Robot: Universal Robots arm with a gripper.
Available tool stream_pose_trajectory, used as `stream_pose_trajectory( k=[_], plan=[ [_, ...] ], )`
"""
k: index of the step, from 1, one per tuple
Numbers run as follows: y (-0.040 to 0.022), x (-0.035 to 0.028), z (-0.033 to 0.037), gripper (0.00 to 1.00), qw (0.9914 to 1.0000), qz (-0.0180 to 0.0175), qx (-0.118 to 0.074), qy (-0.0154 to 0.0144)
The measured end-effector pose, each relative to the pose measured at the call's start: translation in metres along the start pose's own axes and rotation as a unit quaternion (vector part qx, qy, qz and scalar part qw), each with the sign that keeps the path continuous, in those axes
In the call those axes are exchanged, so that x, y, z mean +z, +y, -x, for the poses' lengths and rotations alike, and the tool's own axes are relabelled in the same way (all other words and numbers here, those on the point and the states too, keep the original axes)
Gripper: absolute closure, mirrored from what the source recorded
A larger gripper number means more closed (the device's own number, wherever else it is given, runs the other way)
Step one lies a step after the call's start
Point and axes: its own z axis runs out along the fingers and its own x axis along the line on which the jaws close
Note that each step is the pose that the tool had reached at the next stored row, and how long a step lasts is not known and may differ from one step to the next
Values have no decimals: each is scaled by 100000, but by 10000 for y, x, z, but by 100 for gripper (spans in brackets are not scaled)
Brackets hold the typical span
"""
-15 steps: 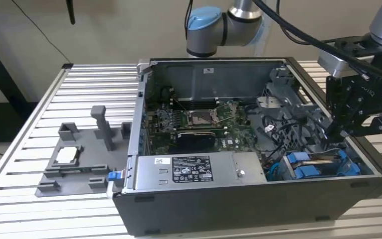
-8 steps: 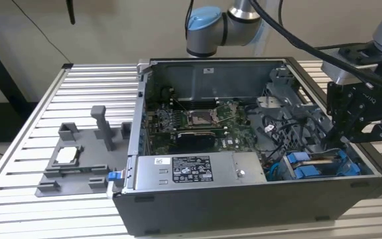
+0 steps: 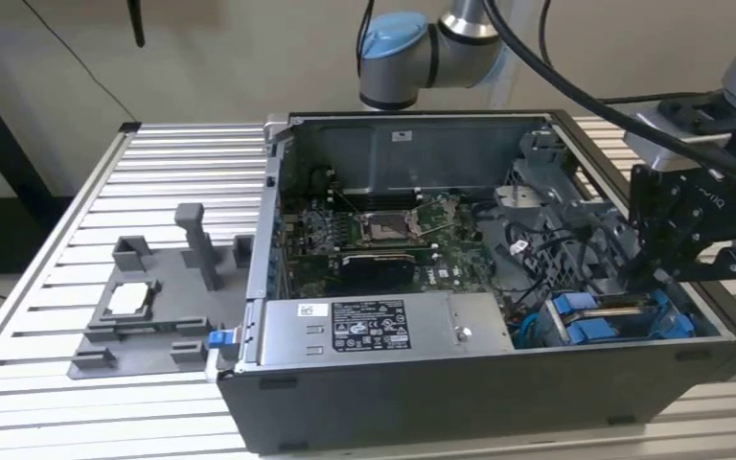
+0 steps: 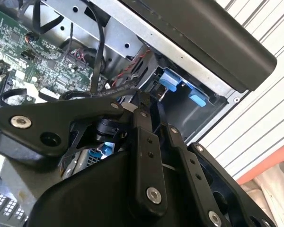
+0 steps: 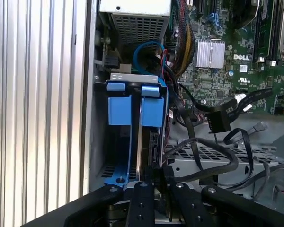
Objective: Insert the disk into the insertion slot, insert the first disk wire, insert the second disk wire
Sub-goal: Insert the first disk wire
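The disk stands on edge in its blue carrier, deep in the insertion slot, a dark metal bay with blue tabs at the case's front corner on the exterior view's right. My gripper reaches down into that bay, its black fingers drawn together on a black disk wire beside the disk's near edge. In the second wrist view the black linkage covers the disk, and the bay's blue tabs show beyond it. Loose black wires with a connector lie beside the bay, unplugged.
The open computer case lies on a slatted aluminium table. Inside are the motherboard, the grey power-supply box and a blue cable loop. A grey fixture sits on the table at the exterior view's left.
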Motion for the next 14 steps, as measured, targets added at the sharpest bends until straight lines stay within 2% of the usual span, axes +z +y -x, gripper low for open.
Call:
stream_pose_trajectory(
  k=[5, 8, 14],
  plan=[
    [-2, 74, -3, 81, 99999, 34, 317, -17],
    [-7, 91, -4, 81, 99999, 28, 438, -43],
    [-10, 133, -4, 81, 99998, 12, 460, -371]
  ],
)
